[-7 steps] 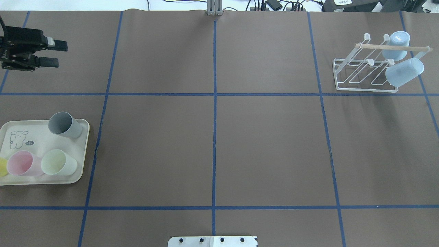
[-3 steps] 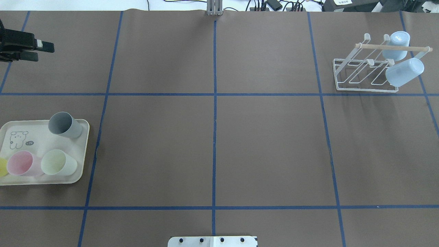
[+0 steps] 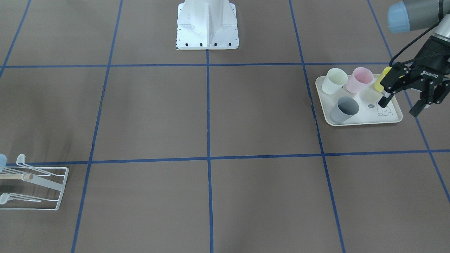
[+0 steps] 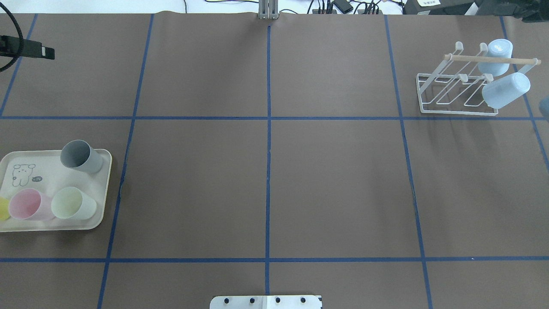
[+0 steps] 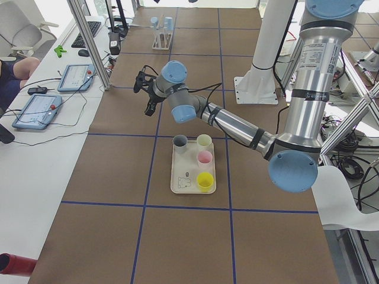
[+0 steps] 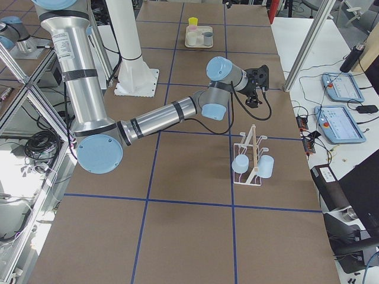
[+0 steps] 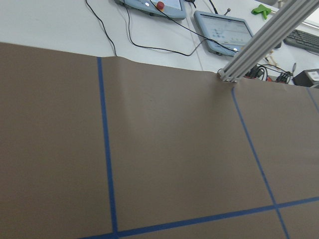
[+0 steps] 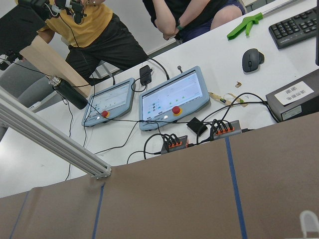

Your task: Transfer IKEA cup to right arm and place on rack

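Two blue cups (image 4: 505, 90) occupy the rack (image 4: 472, 58).

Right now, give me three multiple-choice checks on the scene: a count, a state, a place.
1. Blue cups on the rack: A one; B two; C four.
2. The left tool is: A open, empty; B shut, empty; C shut on a cup.
3. The grey cup stands: A on the rack; B on the tray; C in the left tool.
Answers: B, two blue cups hang on its prongs; A, its jaws stand apart with nothing between; B, it sits at the tray's corner.
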### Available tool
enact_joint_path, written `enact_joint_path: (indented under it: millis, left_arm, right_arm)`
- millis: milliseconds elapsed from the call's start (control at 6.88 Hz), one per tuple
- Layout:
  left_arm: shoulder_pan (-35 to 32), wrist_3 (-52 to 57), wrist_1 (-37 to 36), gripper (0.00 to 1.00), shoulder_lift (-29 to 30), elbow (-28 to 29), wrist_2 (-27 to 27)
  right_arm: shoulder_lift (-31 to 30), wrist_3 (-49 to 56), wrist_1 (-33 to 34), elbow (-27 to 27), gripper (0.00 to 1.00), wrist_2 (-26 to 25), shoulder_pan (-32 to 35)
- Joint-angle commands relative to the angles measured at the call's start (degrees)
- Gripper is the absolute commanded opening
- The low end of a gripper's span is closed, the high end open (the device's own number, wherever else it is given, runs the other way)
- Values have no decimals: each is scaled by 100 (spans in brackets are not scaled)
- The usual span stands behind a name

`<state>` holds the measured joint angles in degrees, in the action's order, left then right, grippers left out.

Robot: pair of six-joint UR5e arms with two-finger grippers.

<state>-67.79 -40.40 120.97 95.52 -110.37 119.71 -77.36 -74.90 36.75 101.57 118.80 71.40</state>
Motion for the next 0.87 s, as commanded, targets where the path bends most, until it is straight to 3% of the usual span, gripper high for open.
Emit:
enact_joint_path:
  millis: [0, 291, 727]
  left_arm:
    - [134, 1729, -476, 100, -629, 162, -80]
    - [344, 1966, -715, 100, -632, 323, 622]
    - [1213, 1896, -644, 100, -570, 613, 563]
  right_arm:
    - [11, -218, -2, 48, 100, 3, -108]
    - [37, -298, -10, 65, 100, 20, -214]
    - [37, -570, -309, 56, 100, 12, -311]
